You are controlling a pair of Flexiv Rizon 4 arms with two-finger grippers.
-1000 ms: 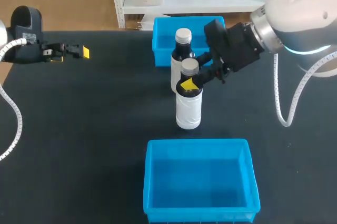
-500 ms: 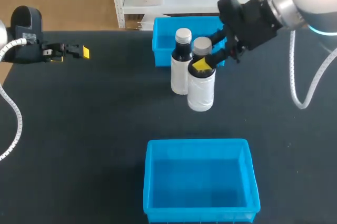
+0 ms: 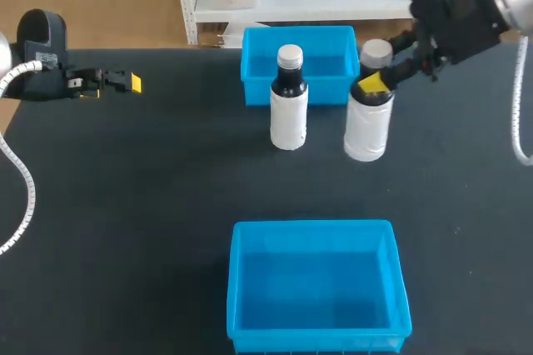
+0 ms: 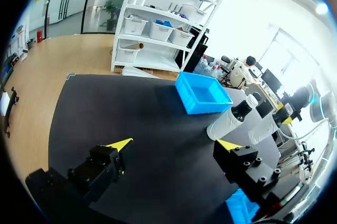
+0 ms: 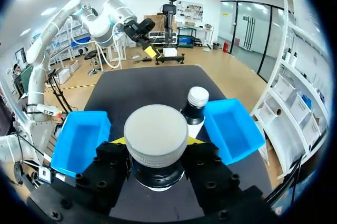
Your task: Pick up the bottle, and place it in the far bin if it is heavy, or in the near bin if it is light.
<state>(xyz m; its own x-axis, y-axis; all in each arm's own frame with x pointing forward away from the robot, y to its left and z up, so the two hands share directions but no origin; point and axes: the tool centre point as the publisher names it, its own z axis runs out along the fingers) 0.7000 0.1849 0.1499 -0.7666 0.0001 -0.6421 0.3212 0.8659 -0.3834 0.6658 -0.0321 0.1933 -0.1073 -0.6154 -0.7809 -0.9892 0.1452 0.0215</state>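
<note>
Two white-labelled dark plastic bottles, grey caps: right bottle (image 3: 367,126) clamped in right end effector (image 3: 376,80), left bottle (image 3: 288,113) standing free; left end effector (image 3: 132,82) spread apart; two blue plastic bins (image 3: 254,63) (image 3: 312,230)

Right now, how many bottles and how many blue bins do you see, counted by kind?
Bottles: 2, the standing bottle and the held bottle in the right hand.
Blue bins: 2, the far bin and the near bin.
Total: 4.

Standing bottle (image 3: 289,109) blocks far bin (image 3: 329,92) near wall, left part. Held bottle (image 3: 367,126) off bin's right corner. Table (image 3: 150,205) open toward near bin (image 3: 316,340), gap between bottles passable.
</note>
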